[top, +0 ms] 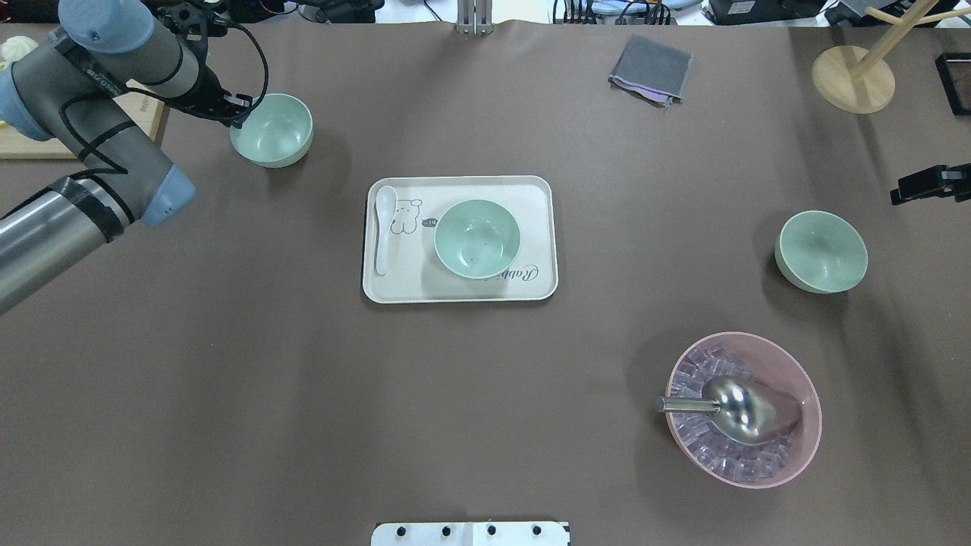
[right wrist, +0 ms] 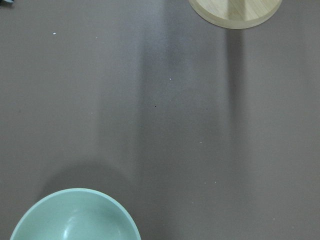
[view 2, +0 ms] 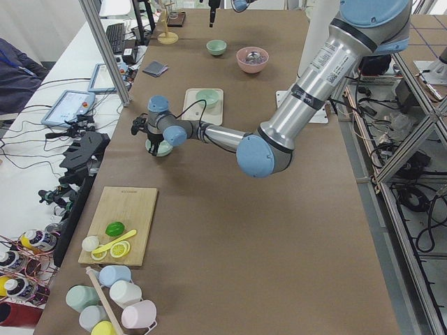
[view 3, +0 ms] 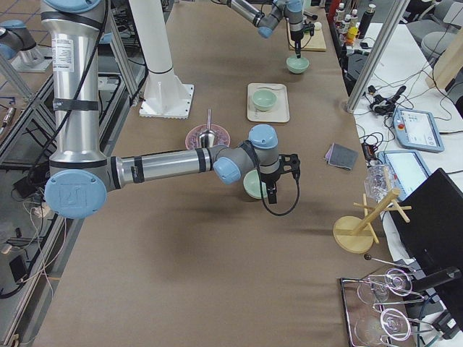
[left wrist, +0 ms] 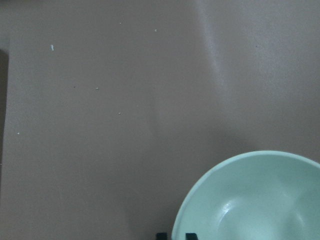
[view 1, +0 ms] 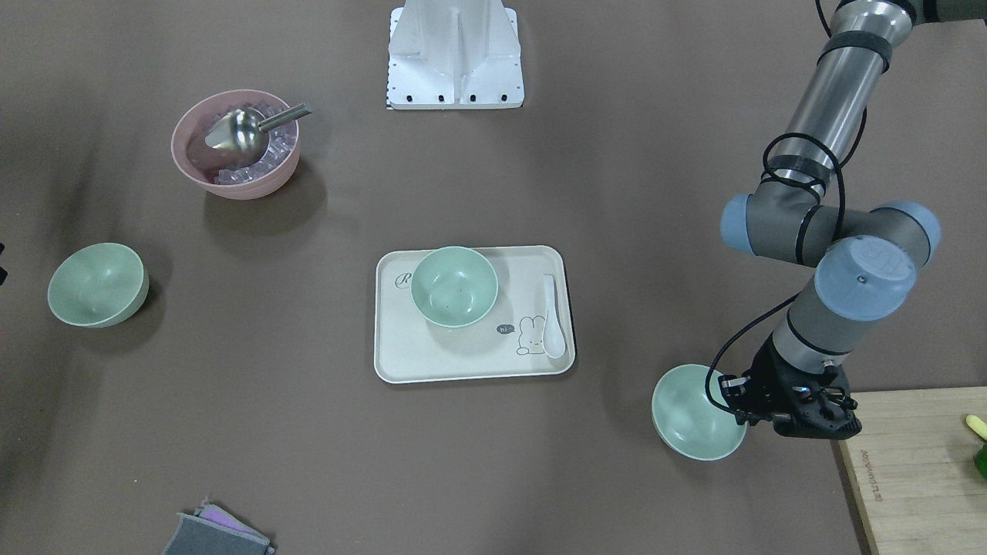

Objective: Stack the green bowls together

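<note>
Three pale green bowls stand upright and apart. One green bowl (top: 271,129) sits on the table at the far left. My left gripper (view 1: 732,397) is closing on its rim, and the left wrist view shows the rim (left wrist: 174,230) between two fingertips (left wrist: 161,235). A second green bowl (top: 477,238) sits on the cream tray (top: 531,199). A third green bowl (top: 821,251) sits at the right. My right gripper (top: 910,188) hangs open and empty above the table, just beyond that bowl, which shows low in the right wrist view (right wrist: 75,216).
A pink bowl (top: 796,447) with ice cubes and a metal scoop (top: 740,406) stands at the near right. A white spoon (top: 383,227) lies on the tray. A grey cloth (top: 651,68) and a wooden stand (top: 853,68) lie far right. A cutting board (view 1: 910,462) is beside the left gripper.
</note>
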`<action>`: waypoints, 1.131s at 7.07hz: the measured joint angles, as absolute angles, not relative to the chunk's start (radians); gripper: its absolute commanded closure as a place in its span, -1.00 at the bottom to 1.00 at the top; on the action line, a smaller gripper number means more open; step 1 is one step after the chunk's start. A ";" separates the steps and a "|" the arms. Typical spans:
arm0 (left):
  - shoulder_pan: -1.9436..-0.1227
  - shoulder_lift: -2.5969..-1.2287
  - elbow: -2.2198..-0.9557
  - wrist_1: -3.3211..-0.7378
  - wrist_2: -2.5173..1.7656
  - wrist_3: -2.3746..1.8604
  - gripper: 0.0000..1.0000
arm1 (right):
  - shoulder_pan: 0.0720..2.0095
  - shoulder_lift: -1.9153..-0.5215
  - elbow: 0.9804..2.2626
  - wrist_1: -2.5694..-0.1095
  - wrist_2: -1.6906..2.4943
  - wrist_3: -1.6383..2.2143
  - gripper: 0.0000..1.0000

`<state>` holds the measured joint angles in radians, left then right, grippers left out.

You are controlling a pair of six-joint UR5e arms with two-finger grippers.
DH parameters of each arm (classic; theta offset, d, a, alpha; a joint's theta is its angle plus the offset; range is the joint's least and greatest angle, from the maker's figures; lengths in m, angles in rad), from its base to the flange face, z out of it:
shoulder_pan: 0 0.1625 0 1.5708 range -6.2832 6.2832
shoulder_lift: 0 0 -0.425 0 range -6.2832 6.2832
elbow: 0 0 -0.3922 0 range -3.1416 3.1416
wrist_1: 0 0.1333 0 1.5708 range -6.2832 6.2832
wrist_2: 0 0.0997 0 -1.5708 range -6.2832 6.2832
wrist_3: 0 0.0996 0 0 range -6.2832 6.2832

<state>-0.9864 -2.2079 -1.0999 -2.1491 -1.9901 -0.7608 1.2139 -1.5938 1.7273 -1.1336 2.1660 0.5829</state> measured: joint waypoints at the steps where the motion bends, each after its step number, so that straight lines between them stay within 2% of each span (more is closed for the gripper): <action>1: -0.986 -2.208 -1.100 -2.149 -1.988 -0.761 0.72 | 1.214 -1.594 1.727 -1.134 2.166 0.583 -0.99; 2: -0.986 -2.207 -1.100 -2.149 -1.987 -0.761 0.91 | 1.213 -1.594 1.728 -1.134 2.167 0.583 -0.99; 3: -0.985 -2.207 -1.102 -2.149 -1.987 -0.761 1.00 | 1.213 -1.594 1.728 -1.134 2.166 0.583 -0.99; 5: -0.984 -2.202 -1.133 -2.149 -1.988 -0.757 1.00 | 1.213 -1.594 1.728 -1.134 2.166 0.583 -0.99; 8: -0.987 -2.199 -1.275 -2.076 -2.045 -0.771 1.00 | 1.213 -1.596 1.730 -1.134 2.167 0.583 -0.99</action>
<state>-0.9872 -2.1989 -1.2750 -2.0755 -2.0445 -0.7713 1.2133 -1.5961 1.7298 -1.1336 2.1671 0.5833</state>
